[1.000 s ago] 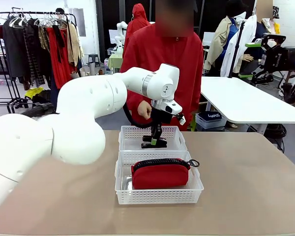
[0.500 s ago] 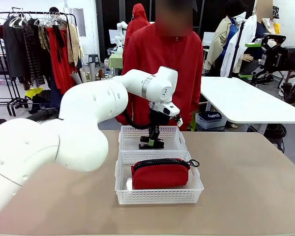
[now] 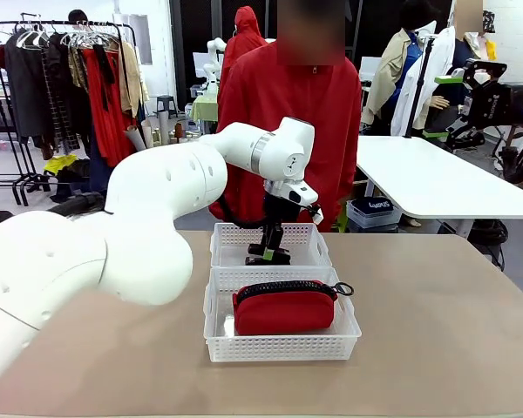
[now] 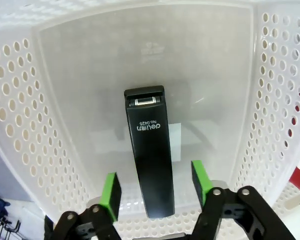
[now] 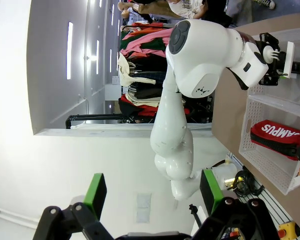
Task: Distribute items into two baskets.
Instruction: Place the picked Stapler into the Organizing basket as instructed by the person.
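Observation:
The black stapler (image 4: 150,155) lies flat on the clear floor of the smaller far basket (image 3: 229,235), whose lattice wall (image 4: 20,120) surrounds it. My left gripper (image 3: 270,254) hangs straight down into that basket. It is open, and its green pads (image 4: 110,195) stand on either side of the stapler's near end with a gap on each side. The red pouch (image 3: 285,306) with the black zipper rests in the larger near basket (image 3: 283,348). My right gripper (image 5: 153,192) is open and holds nothing, well off from the baskets, looking at the left arm from afar.
A person in a red jacket (image 3: 283,113) stands right behind the far basket at the table's far edge. The brown table top (image 3: 436,313) lies bare on both sides of the baskets. A white table (image 3: 427,178) stands beyond at right.
My left wrist has shifted slightly left over the far basket. The person's hand, seen beside the wrist a second ago, no longer shows. The pouch and the baskets have not moved.

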Robot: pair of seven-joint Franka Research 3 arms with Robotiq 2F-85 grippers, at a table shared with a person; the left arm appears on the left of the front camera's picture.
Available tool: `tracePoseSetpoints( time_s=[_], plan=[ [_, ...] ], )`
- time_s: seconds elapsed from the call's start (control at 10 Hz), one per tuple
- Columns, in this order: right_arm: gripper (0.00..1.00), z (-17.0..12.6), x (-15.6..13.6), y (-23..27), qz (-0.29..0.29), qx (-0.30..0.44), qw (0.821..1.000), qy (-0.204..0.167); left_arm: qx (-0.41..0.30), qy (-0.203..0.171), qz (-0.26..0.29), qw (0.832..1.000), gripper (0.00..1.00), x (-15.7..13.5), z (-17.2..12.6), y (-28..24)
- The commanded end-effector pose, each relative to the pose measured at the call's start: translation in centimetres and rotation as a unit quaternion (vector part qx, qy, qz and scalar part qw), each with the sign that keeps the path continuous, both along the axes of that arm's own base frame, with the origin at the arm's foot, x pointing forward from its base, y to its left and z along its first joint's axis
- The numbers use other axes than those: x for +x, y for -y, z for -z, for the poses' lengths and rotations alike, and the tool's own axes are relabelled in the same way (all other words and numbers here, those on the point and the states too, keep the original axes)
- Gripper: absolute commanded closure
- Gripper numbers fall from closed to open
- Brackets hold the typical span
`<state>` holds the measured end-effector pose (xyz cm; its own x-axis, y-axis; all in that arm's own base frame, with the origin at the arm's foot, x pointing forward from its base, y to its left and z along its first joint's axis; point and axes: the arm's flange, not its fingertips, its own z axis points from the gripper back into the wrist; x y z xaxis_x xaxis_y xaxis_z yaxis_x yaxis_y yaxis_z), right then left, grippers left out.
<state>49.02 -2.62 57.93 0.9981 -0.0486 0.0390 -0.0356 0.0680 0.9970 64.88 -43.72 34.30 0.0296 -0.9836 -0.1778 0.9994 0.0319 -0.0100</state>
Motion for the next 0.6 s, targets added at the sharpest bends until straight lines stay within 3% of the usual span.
tracePoseSetpoints(
  time_s=[0.0, 0.5],
  plan=[
    [0.00, -0.1, -0.2, -0.3, 0.005, -0.001, 1.000, 0.002, 0.001, -0.003, -0.006, 1.000, 0.00, 2.3, -1.8, 1.3],
    [0.00, -0.1, -0.2, -0.3, 0.005, -0.001, 1.000, 0.002, -0.004, -0.030, -0.024, 0.999, 0.00, -0.4, -6.5, -2.8]
  ],
)
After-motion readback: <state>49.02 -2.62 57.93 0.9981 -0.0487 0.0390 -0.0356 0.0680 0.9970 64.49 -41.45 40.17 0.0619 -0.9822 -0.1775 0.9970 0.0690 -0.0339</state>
